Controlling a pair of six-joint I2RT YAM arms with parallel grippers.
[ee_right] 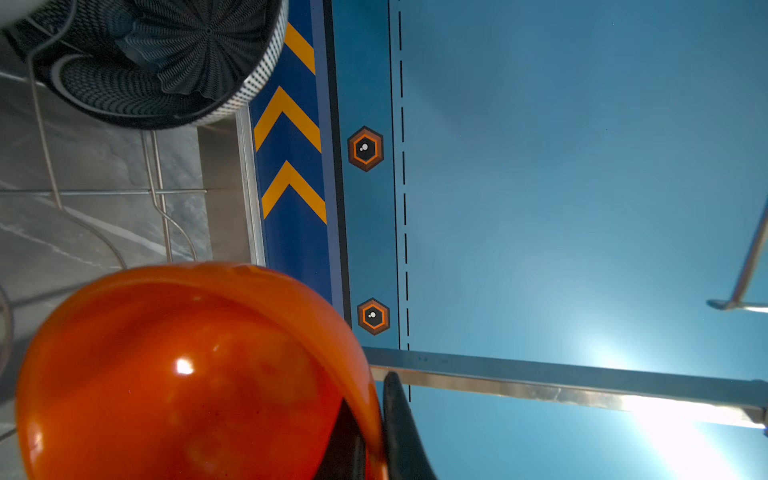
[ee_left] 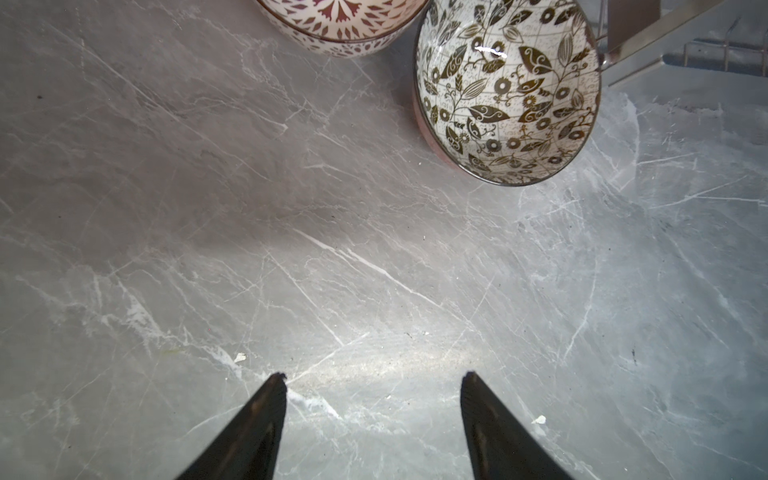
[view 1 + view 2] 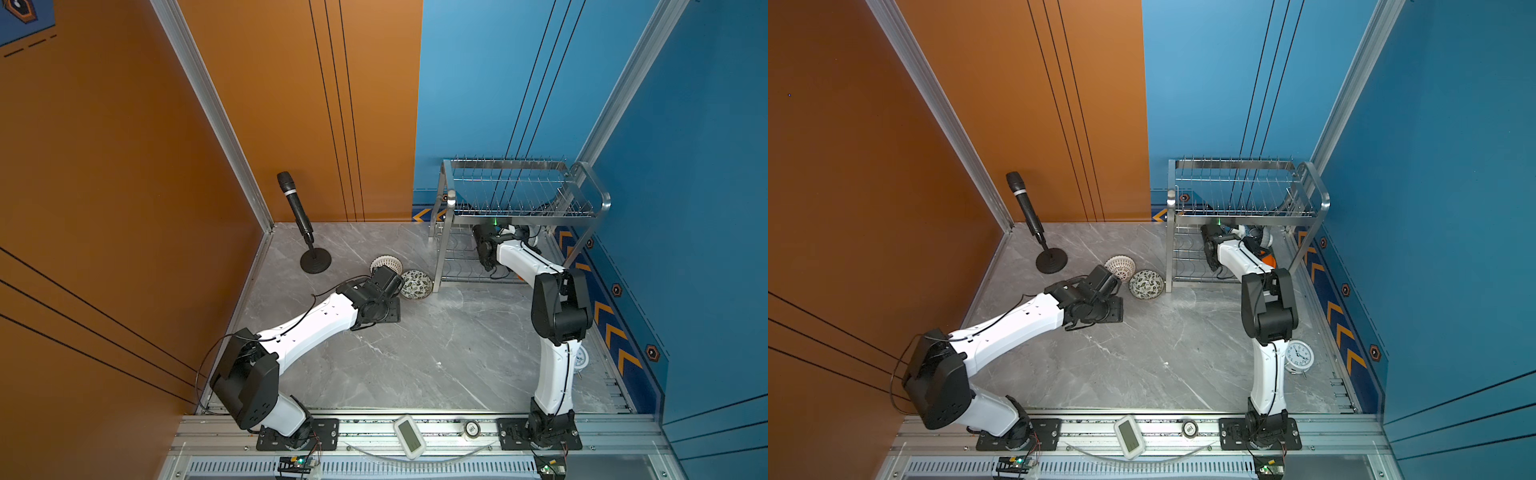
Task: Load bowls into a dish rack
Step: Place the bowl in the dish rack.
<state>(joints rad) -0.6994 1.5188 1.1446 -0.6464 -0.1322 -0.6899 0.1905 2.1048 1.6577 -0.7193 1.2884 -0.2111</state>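
Observation:
The black-and-white leaf-patterned bowl (image 3: 417, 284) (image 2: 507, 91) sits upright on the marble table, touching the white lattice-patterned bowl (image 3: 386, 264) (image 2: 340, 29), just left of the dish rack (image 3: 519, 187). My left gripper (image 2: 374, 376) hovers open over bare table, short of both bowls, with nothing between its fingers. My right gripper (image 1: 370, 399) reaches into the rack's lower tier and is shut on the rim of the orange bowl (image 1: 187, 374) (image 3: 1269, 260), one finger inside and one outside. A dark patterned bowl (image 1: 166, 62) stands on edge in the rack beyond it.
A microphone on a round stand (image 3: 297, 208) stands at the back left. A white alarm clock (image 3: 1298, 356) sits by the right arm's base. A small white timer (image 3: 409, 436) lies on the front rail. Walls close in on the left, back and right.

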